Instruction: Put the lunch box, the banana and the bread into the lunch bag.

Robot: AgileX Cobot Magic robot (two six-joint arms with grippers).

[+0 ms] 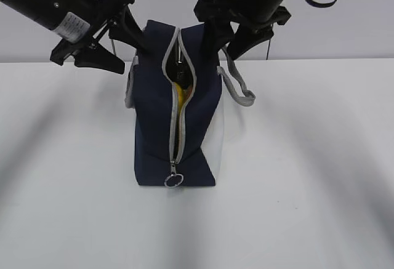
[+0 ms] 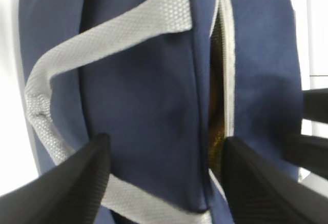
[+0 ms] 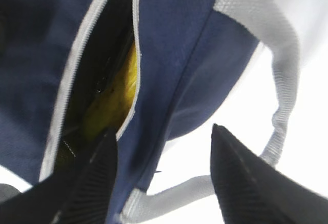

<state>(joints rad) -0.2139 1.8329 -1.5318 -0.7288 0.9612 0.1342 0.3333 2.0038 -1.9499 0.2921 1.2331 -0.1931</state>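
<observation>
The navy lunch bag (image 1: 196, 127) stands upright mid-table. Its grey zipper is open along the top, and the ring pull (image 1: 174, 181) hangs at the near end. The yellow banana (image 1: 181, 92) shows inside the slit, also in the right wrist view (image 3: 131, 73). The lunch box and the bread are hidden. My left gripper (image 1: 132, 56) is open at the bag's far left top, its jaws astride the left flap (image 2: 148, 106). My right gripper (image 1: 223, 53) is open at the far right top, one finger (image 3: 89, 183) at the opening and the other outside the bag.
Grey strap handles hang on both sides of the bag, one on the left (image 2: 46, 106) and one on the right (image 1: 239, 87). The white table (image 1: 308, 176) surrounds the bag. Something brownish (image 2: 217, 106) shows in the slit, unclear what.
</observation>
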